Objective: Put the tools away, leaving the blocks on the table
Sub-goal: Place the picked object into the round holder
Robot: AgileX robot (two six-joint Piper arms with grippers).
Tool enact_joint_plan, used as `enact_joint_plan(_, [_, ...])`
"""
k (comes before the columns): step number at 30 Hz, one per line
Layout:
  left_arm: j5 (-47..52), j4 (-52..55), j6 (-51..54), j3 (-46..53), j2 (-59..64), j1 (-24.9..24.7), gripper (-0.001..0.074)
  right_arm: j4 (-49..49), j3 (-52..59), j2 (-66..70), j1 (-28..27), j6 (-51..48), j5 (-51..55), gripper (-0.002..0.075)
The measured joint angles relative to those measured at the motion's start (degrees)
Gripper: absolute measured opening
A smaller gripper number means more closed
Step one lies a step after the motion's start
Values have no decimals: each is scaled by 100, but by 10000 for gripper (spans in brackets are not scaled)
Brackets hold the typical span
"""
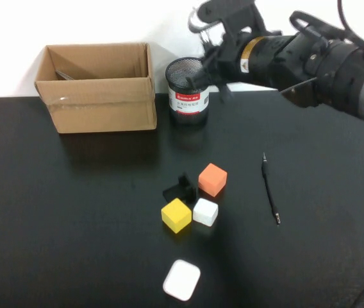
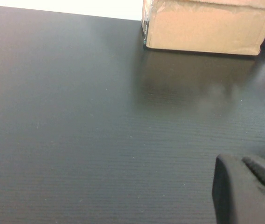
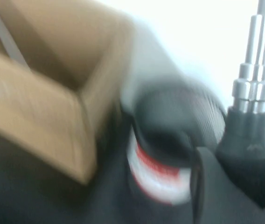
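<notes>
My right hand (image 1: pixel 202 72), pinching the thick black-handled tool (image 3: pixel 244 126), hovers by the mesh cup (image 1: pixel 188 90); I should centre it before releasing, while the pen-like screwdriver (image 1: pixel 270 188) waits on the bench (image 1: pixel 54 218), left hand (image 2: pixel 247 191) parked, grip unclear.

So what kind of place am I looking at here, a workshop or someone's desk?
Probably a robot test bench, not a home desk: a bare black table against a plain white wall, set out with a cardboard box, a mesh pen cup and small coloured blocks, with a robot arm's right pincer over the cup.
</notes>
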Motion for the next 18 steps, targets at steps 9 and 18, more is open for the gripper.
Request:
enact_joint_plan(9, [0, 0, 0, 0, 0, 0, 0, 199, -20, 784, 0, -244, -3065, 150])
enact_joint_plan(18, [0, 0, 0, 0, 0, 0, 0, 2639, -127, 1382, -21, -1516, -4108, 150])
